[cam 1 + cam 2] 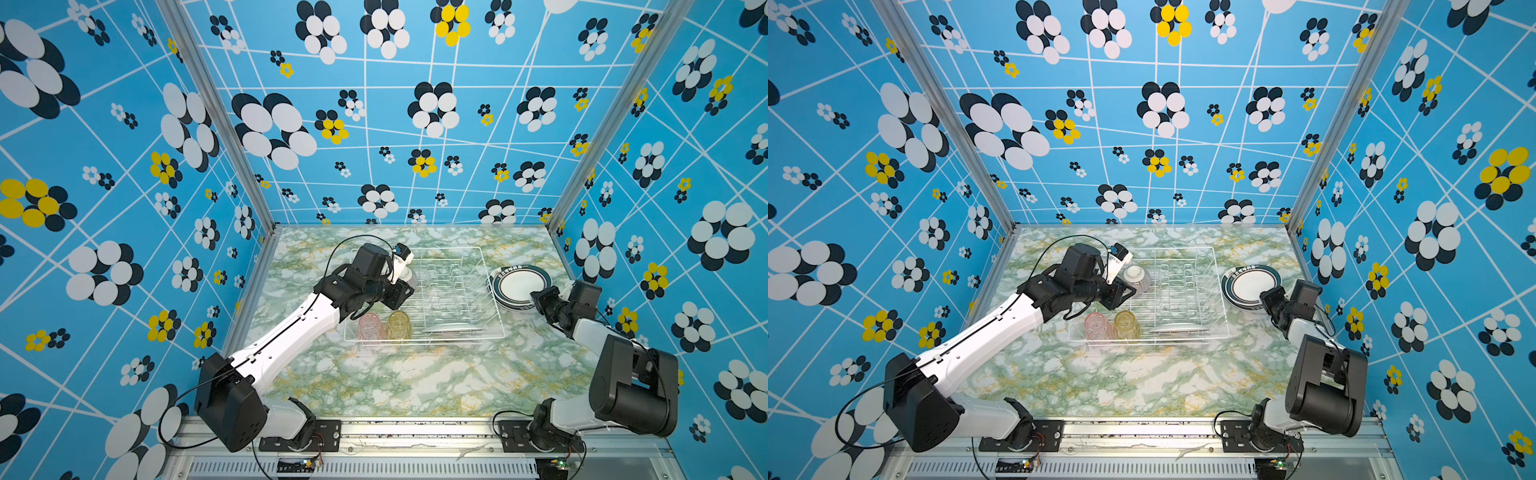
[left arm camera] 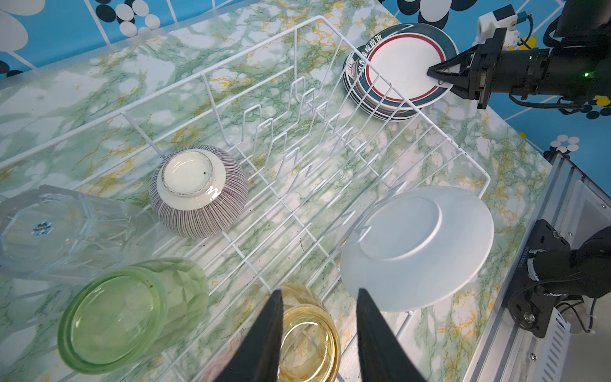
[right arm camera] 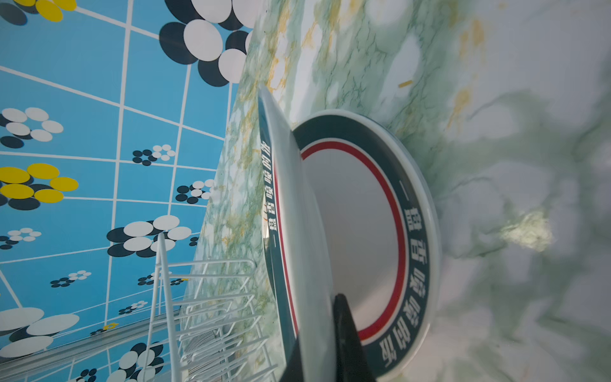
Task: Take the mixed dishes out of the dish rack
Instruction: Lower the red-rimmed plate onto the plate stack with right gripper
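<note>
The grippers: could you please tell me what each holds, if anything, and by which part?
The right gripper is shut on the rim of a plate, tilted over the stack. The left gripper is open, holding nothing.

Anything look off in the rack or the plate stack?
Two things. The lone plate in the dish rack lies tilted, underside up, against the rack wall, not upright in the prongs. On the stack, the top plate sits tilted, its rim pinched in the right pincer.
</note>
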{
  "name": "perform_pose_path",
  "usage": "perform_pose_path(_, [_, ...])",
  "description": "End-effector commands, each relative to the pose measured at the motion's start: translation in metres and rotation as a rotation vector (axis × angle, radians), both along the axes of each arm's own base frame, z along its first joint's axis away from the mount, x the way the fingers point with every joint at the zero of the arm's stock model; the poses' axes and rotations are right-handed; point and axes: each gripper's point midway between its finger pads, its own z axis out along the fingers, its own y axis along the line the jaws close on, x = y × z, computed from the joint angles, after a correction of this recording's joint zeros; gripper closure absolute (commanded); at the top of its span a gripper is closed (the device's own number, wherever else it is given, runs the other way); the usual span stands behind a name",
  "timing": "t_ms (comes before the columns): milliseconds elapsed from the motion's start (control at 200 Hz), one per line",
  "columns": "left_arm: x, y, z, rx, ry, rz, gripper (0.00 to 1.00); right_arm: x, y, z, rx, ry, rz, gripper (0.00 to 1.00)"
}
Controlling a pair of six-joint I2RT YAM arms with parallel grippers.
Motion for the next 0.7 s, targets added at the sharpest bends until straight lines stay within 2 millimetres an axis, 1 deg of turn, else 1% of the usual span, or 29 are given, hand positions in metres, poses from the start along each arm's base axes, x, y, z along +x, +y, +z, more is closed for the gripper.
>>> perform_pose_path(0, [0.001,-0.007,0.009,-0.009,-0.02,-0.027,0.62,0.008,-0.001,0.009,0.006,-0.055,0.006,1.0])
perform_pose_path(185, [0.002,-0.009,0.008,-0.01,-0.015,-0.031,0.62,0.004,0.0,0.0,0.011,-0.029,0.011,1.0])
perform_pose_path(695, [-0.002,-0.011,0.005,-0.009,-0.004,-0.042,0.62,-0.002,0.002,-0.006,-0.004,0.031,0.037,1.0])
